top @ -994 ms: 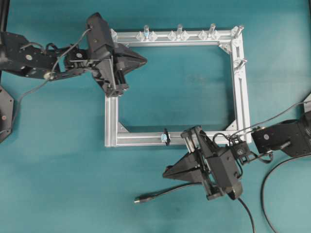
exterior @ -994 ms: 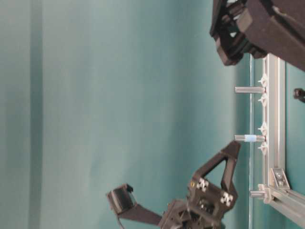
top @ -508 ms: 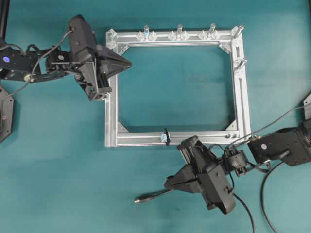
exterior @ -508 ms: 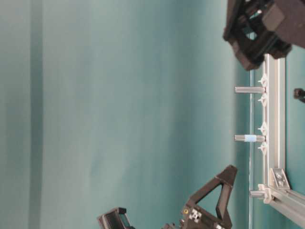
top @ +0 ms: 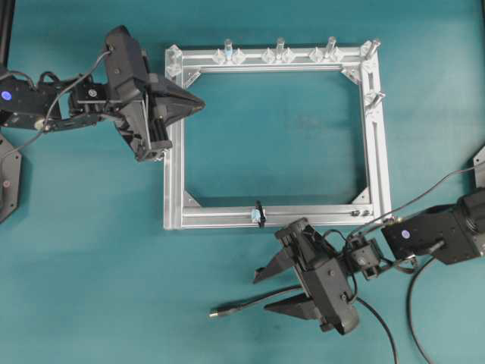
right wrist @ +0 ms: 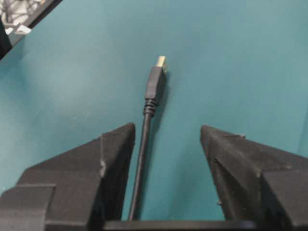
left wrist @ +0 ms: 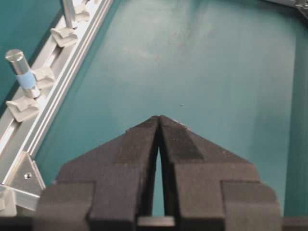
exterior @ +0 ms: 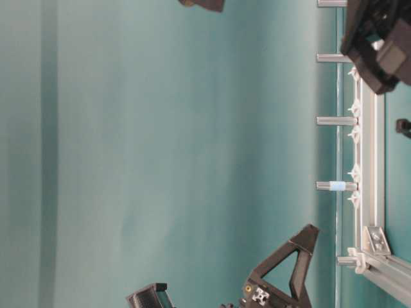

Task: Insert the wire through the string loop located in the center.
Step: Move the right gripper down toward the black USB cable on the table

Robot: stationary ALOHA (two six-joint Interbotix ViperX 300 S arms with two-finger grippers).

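Wire (top: 250,301): lies loose on the teal desk (top: 91,288) below the frame (top: 173,182), plug end pointing left, cable running between the parted jaws of the right pincer (top: 273,290), released and not gripping. String loop (top: 259,213): on the frame's lower rail, empty, well apart from the plug. Left pincer (top: 198,102): clenched on nothing, over the frame's upper left corner. Step judged: pickup of wire. Next move: close on the cable behind the plug, then carry the tip to the loop.

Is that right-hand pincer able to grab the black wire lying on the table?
Probably yes: the right pincer stands open, the wire runs between its fingers, and nothing blocks it.
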